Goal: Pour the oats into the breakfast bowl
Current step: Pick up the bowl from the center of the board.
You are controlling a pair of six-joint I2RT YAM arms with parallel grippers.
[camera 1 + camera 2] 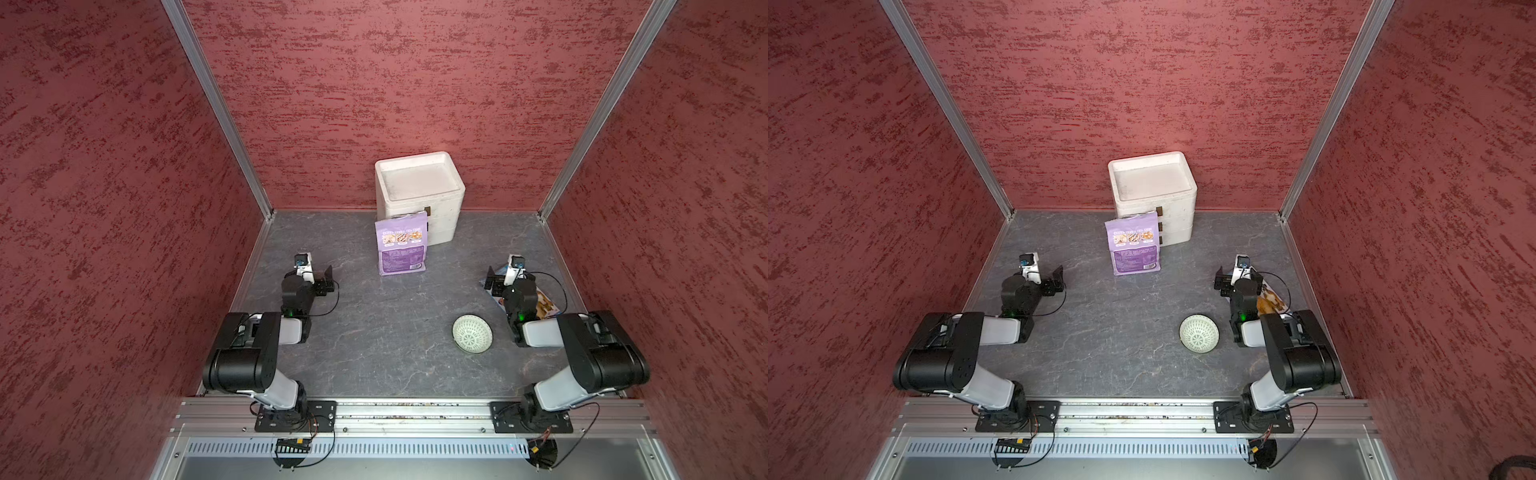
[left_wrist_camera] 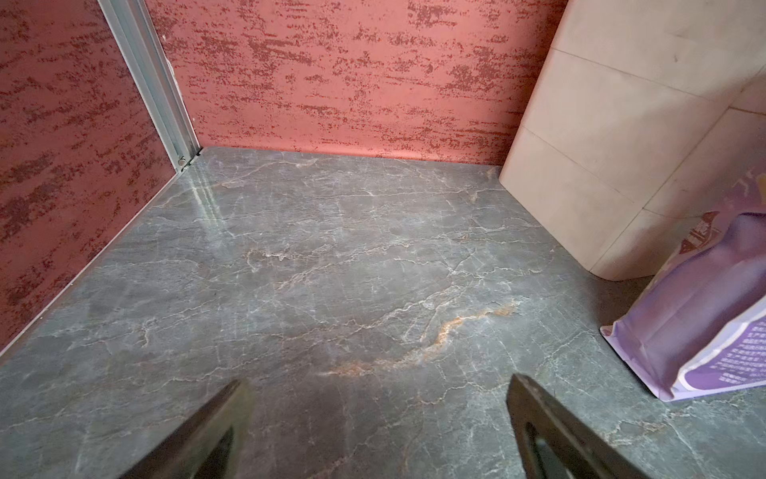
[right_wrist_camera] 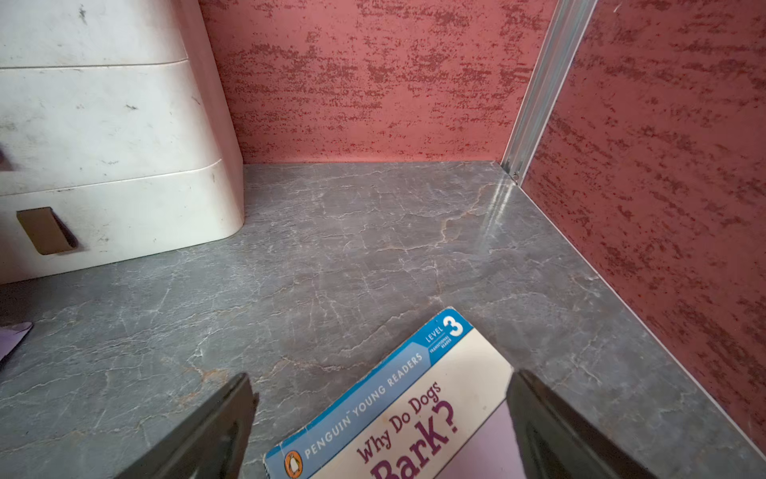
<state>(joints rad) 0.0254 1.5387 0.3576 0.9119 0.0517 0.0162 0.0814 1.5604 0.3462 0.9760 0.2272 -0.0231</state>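
Red mottled walls [image 1: 374, 83] are boxing in three sides of your workspace, and the grey marbled bench [image 1: 374, 353] is carrying everything. At the back, a white foam drawer box [image 1: 419, 187] is standing against the rear wall. Your left arm [image 1: 249, 353] and right arm [image 1: 594, 357] are folding in from the near edge, one along each side of the bench.

The lilac oats pouch [image 1: 401, 249] is standing upright right against the box's front, between the two arms (the oats themselves are hiding inside it, so you are seeing only the printed wrapper). A dog book [image 3: 393, 414] is lying flat by the right wall, partly under your right arm. The breakfast bowl [image 1: 472, 333] is sitting on the bench just beside the right arm and well apart from the pouch, its lattice pattern showing.

Your left fingers [image 2: 195, 435] are standing spread wide over bare bench, gripping nothing, with the pouch near them off to one side. Your right fingers [image 3: 199, 435] are likewise spread wide and gripping nothing, hovering over the book's corner.
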